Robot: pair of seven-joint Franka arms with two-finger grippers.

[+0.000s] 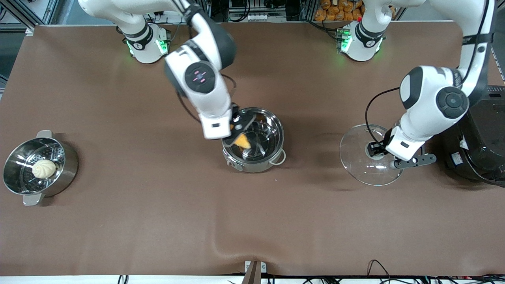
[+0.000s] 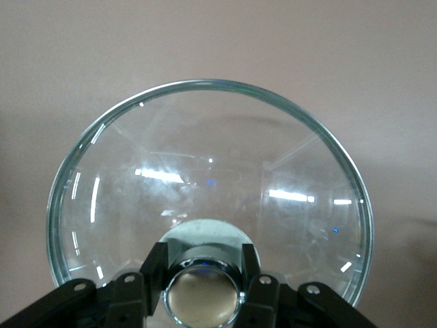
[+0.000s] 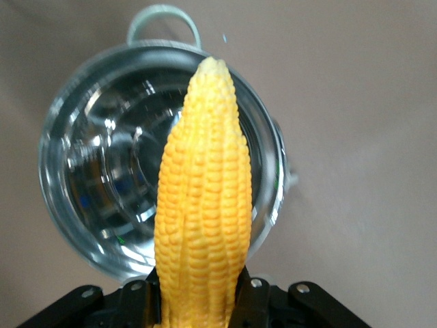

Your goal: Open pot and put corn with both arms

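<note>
The shiny steel pot (image 1: 256, 152) stands open at the table's middle; it also shows in the right wrist view (image 3: 89, 171). My right gripper (image 1: 239, 127) is shut on the yellow corn (image 1: 241, 141) and holds it over the pot's open mouth. In the right wrist view the corn (image 3: 201, 205) sits between the fingers, its tip pointing over the pot's rim. My left gripper (image 1: 375, 150) is shut on the silver-coloured knob (image 2: 203, 295) of the glass lid (image 1: 365, 173). The lid (image 2: 205, 171) is over the brown table toward the left arm's end, beside the pot.
A steel steamer pot (image 1: 63, 173) with a pale bun (image 1: 44, 169) stands at the right arm's end. A big black cooker (image 1: 483, 138) stands at the left arm's end, close to the lid. The brown cloth has a ripple near the front edge (image 1: 232, 246).
</note>
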